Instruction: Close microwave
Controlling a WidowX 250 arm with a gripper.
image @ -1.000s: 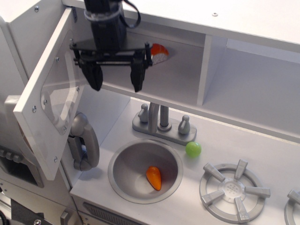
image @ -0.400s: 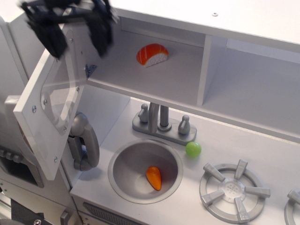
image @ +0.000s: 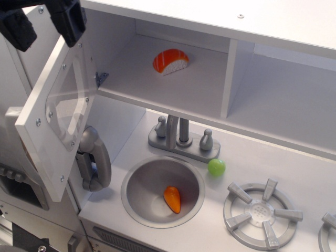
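The microwave (image: 173, 79) is a white box compartment at the upper left. Its hinged door (image: 58, 113) with a clear window stands wide open, swung out to the left. A grey toy phone handset hangs on the side wall beside the sink. An orange and white sushi piece (image: 170, 61) lies inside the compartment. My gripper (image: 44, 26) is at the top left corner, above the door's upper edge, and partly cut off by the frame. Its two black fingers (image: 68, 23) stand apart and hold nothing.
A doorless white shelf compartment (image: 283, 100) is to the right of the microwave. Below are a grey faucet (image: 181, 136), a round sink (image: 163, 190) with an orange toy in it, a green ball (image: 216, 167) and a grey burner (image: 261, 212).
My gripper has moved from in front of the microwave opening up and to the left, past the door's top edge. The sushi piece is now in full view. The door has not moved.
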